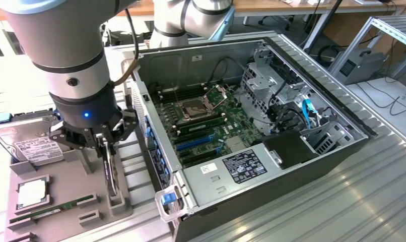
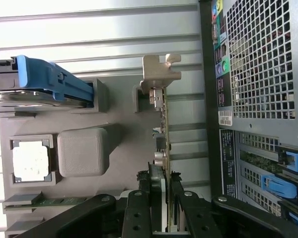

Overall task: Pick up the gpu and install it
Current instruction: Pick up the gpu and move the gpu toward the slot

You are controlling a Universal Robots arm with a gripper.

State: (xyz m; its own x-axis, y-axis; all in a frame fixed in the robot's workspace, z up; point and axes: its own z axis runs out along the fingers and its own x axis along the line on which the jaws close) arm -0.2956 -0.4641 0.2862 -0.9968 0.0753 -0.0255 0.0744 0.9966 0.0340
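The gpu hangs on edge from my gripper just above the grey holder, to the exterior view's left of the open computer case. In the wrist view the gpu shows edge-on, its silver bracket at the far end. My gripper holds the card's top edge. Its two black fingers sit against both faces of the board, so the gripper is shut on it. The card's lower edge looks clear of the holder. Blue expansion slots lie free on the motherboard.
On the holder sit a hard drive with a blue rail, a CPU and a green RAM stick. The case's perforated rear wall stands close beside the card. A second arm stands behind the case.
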